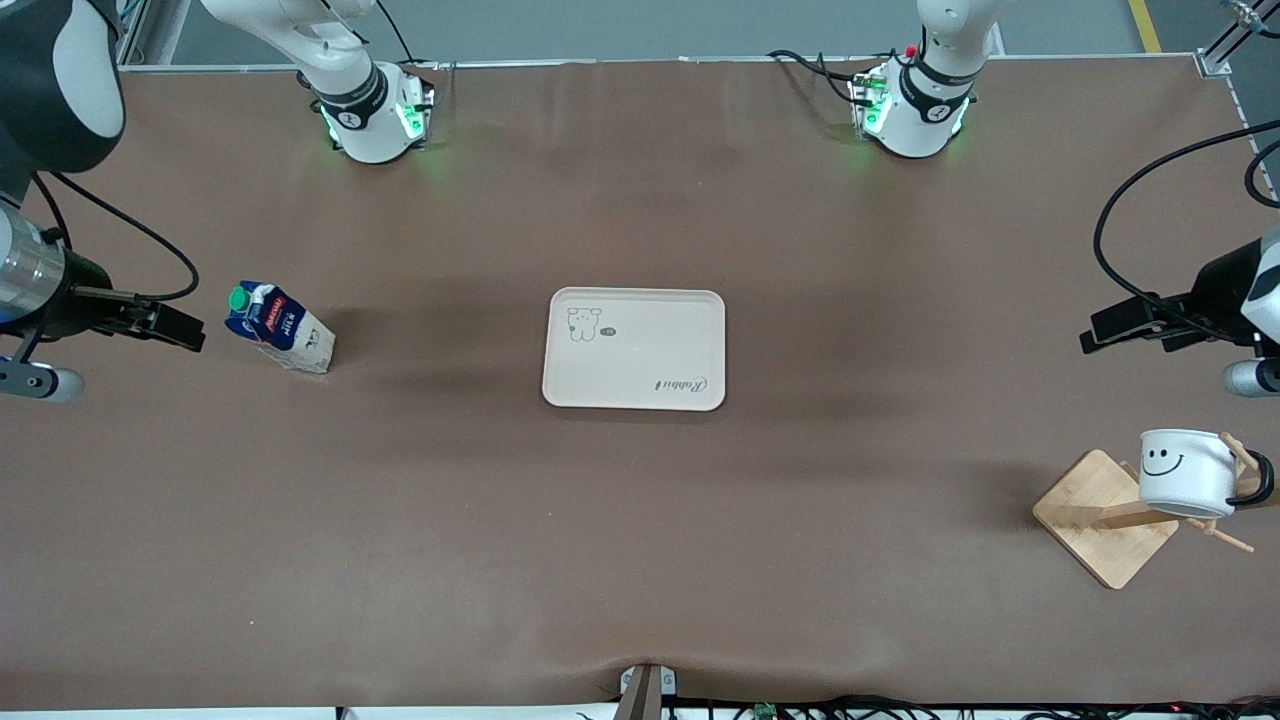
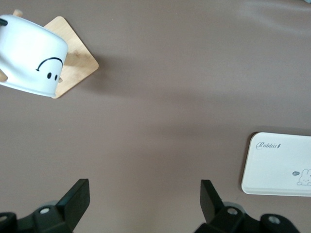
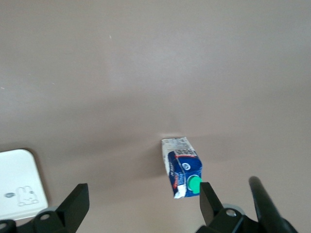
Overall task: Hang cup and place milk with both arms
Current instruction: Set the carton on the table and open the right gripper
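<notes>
Front view: the cup (image 1: 1187, 472) already hangs on the rack (image 1: 1108, 516) (handle over a peg), and the milk (image 1: 281, 328) is placed too. It stands toward the right arm's end, apart from the tray (image 1: 634, 349). Left gripper (image 2: 144, 200) and right gripper (image 3: 144, 200) both gape empty; the right is drawing away from the carton.

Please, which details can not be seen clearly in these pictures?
- Cup: in the front view it hides the peg that carries it on the wooden rack; the left wrist view cuts off its handle.
- Tray: cut off by the edge of both wrist views.
- Milk: label print too small to read in the front view.
</notes>
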